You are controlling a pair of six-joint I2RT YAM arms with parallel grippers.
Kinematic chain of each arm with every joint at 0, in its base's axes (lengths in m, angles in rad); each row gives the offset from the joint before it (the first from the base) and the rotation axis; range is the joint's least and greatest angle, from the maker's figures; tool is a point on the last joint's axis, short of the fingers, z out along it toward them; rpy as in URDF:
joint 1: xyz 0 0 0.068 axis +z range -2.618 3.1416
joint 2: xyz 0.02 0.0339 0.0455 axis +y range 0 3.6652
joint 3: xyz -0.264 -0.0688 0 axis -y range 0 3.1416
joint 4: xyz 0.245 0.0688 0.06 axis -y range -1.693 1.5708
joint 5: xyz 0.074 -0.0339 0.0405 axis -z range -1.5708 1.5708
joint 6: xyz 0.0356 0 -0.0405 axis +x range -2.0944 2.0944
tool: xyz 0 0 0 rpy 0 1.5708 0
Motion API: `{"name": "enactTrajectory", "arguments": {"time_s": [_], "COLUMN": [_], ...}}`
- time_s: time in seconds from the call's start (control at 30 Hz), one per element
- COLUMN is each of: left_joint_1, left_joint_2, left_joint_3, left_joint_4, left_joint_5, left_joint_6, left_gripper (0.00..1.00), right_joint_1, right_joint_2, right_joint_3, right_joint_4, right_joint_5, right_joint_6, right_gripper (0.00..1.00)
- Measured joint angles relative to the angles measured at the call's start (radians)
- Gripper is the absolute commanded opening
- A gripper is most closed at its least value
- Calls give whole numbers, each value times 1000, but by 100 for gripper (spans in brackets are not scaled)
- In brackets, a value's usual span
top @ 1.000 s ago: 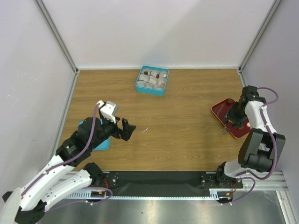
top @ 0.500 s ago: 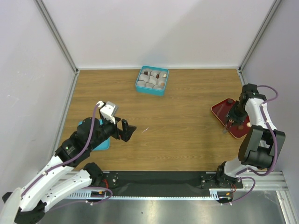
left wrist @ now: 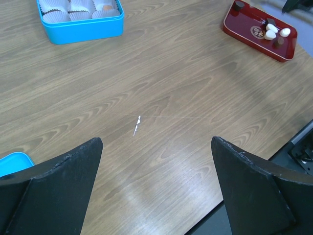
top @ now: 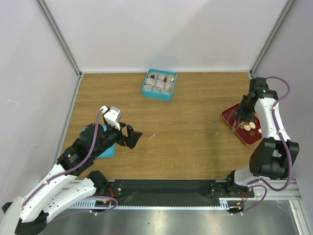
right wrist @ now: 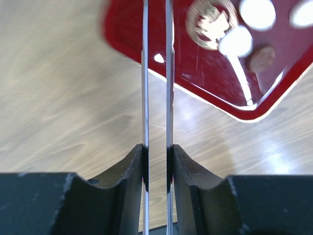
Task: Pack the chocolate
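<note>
Several pieces of chocolate (top: 250, 127), pale and brown, lie on a red tray (top: 226, 117) at the right; from the right wrist they show as chocolate (right wrist: 237, 41) on the tray (right wrist: 195, 73). My right gripper (top: 243, 113) hangs over the tray's left part, shut on long metal tweezers (right wrist: 145, 73) whose arms stand a narrow gap apart. The tweezer tips are cut off at the top of the right wrist view. At the back middle sits a teal box (top: 159, 93) with paper cups. My left gripper (top: 133, 135) stands wide open over bare wood, with nothing between its fingers.
A teal lid (top: 105, 150) lies under the left arm near the table's left side. A small white scrap (left wrist: 137, 127) rests on the wood in front of the left gripper. White walls close in the table at the back and on both sides.
The right gripper has moved away from the near edge over the tray with the tweezers, and has squeezed them narrower. The left arm has not moved.
</note>
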Motion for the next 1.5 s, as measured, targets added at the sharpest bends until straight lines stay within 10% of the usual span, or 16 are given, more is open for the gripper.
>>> {"name": "enactTrajectory", "arguments": {"time_s": [0.3,0.53,0.87,1.5], "left_joint_1": [0,0,0,0], "left_joint_2": [-30,-20,-13,8], "left_joint_3": [0,0,0,0], "left_joint_4": [0,-2,-21,-27], "left_joint_5": [-37,-66,-121,-147], "left_joint_6": [0,0,0,0], "left_gripper": [100,100,100,100], "right_joint_1": [339,618,684,703], "right_joint_2": [-30,236,612,712], "right_joint_3": [261,403,595,656], "right_joint_4": [77,340,468,484], "right_joint_5": [19,14,-12,-31], "right_joint_6": [69,63,-14,-55], "right_gripper": [27,28,31,35]}}
